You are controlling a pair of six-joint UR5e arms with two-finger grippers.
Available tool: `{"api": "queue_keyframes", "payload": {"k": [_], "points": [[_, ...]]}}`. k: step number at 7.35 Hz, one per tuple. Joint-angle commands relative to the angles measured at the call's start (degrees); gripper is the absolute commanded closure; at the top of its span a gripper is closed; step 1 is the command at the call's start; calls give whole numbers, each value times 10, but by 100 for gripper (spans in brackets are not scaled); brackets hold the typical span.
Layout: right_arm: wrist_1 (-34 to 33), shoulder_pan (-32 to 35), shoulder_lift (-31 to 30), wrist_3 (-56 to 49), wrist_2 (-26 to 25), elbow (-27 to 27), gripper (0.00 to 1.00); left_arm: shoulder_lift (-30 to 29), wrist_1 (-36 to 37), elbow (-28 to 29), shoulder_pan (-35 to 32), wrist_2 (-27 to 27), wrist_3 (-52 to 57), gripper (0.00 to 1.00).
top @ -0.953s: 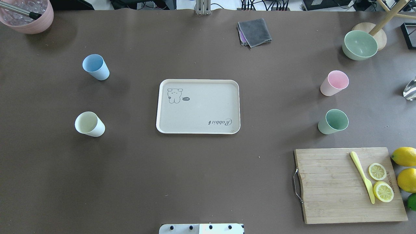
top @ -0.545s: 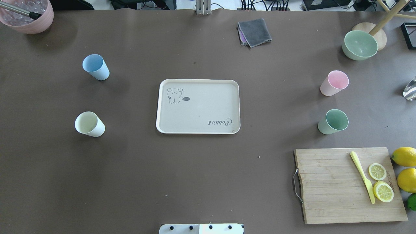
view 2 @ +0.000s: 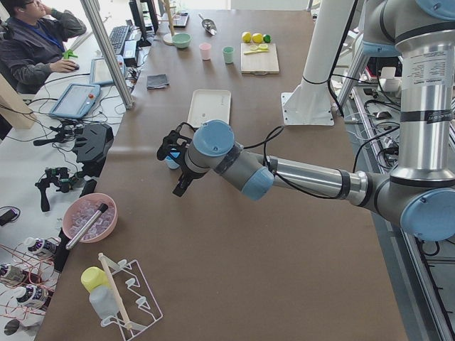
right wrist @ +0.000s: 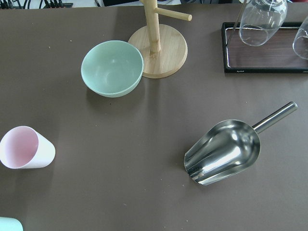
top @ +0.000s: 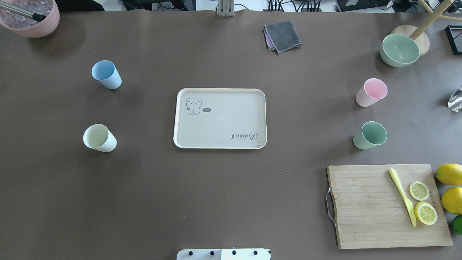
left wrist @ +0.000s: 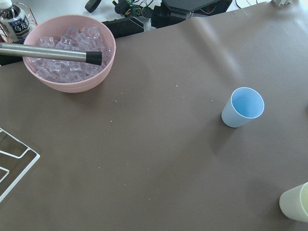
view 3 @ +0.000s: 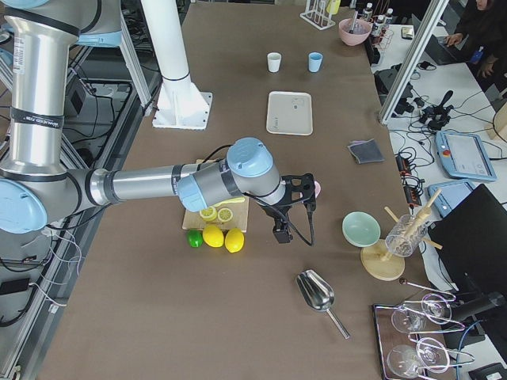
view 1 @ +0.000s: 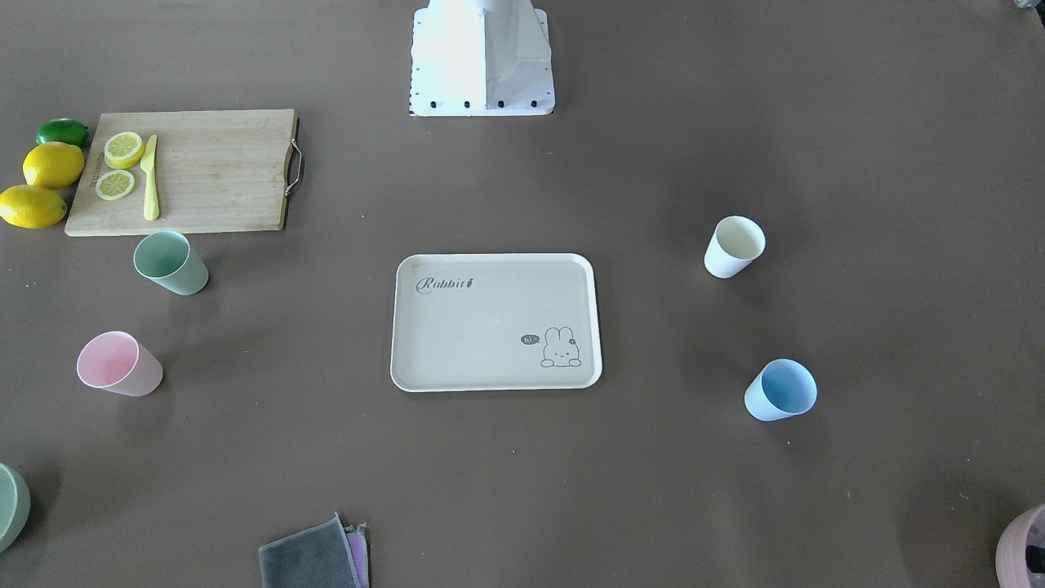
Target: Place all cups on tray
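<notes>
A beige, rabbit-printed tray (top: 220, 122) is shown centre frame, flanked by a cream cup (top: 99, 139), blue cup (top: 106, 74), pink cup (top: 371, 92) and mint cup (top: 370, 135). The left pincer (view 2: 174, 160) and right pincer (view 3: 295, 207) are parted wide.

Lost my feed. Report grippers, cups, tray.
Left gripper, right gripper: both open. Cream plastic cup, blue cup, pink cup, mint cup: all off flat beige tray. Nothing blocks.

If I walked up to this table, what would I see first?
The beige tray with its bunny drawing sits right in the middle with nothing on it. Standing apart from it are a light blue cup and a cream cup on one side, and a pink cup and a mint cup on the other. Bright yellow lemons lie beside a wooden cutting board near one corner.
</notes>
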Motion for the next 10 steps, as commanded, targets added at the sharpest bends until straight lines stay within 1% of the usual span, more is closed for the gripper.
{"api": "queue_keyframes", "payload": {"k": [1,2,3,4,6,7,8,9,10], "points": [[-96,-68,59,41,-54,5,0,-25,-2,-23,106,42,-153,2],[-136,-102,92,57,-76,5,0,-25,-2,-46,187,107,-227,2],[-156,-128,113,68,-86,6,0,-25,-2,-52,250,159,-271,2],[-154,-139,114,68,-88,5,0,-24,-1,-48,296,200,-275,2],[-152,-141,113,67,-88,5,0,-21,0,-37,361,262,-296,3],[-151,-141,113,66,-88,3,0,-25,-1,-26,377,279,-294,3],[-149,-141,113,65,-87,2,0,-24,-2,-20,385,287,-294,7],[-149,-142,113,63,-88,1,0,-24,-6,-11,387,288,-293,16],[-149,-143,113,62,-88,1,0,-24,-12,-9,395,287,-292,29]]}}
